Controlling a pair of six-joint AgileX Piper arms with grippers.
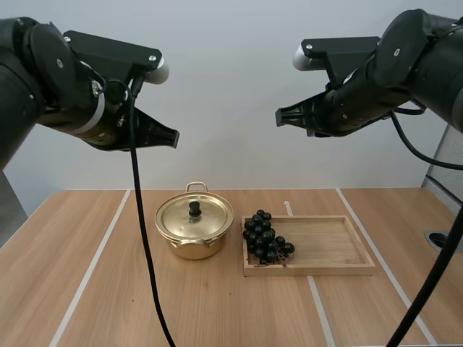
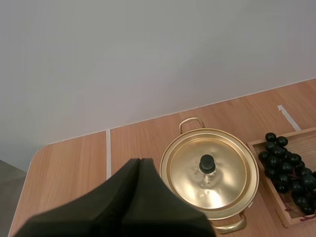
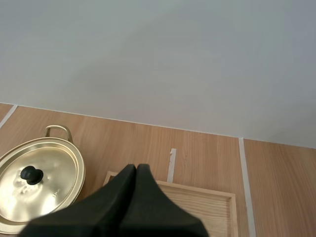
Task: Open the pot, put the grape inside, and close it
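On tray [image 1: 329, 246], grapes [image 1: 264, 237] sit well below L claw [image 1: 173, 137] & R claw [image 1: 278, 116], both closed, empty.

Table [image 1: 87, 289]: gold pot [image 1: 194, 233] upright at centre, lid [image 1: 189, 217] seated on it, black knob [image 1: 194, 208] on top. Wooden tray [image 1: 329, 244] just beside the pot. 1 bunch of dark grapes [image 1: 265, 237] lies in the tray's end nearest the pot. 2 arms raised well above the table. Left gripper [image 1: 175, 137] and right gripper [image 1: 278, 116] point toward each other, each with fingers pressed together, holding nothing.
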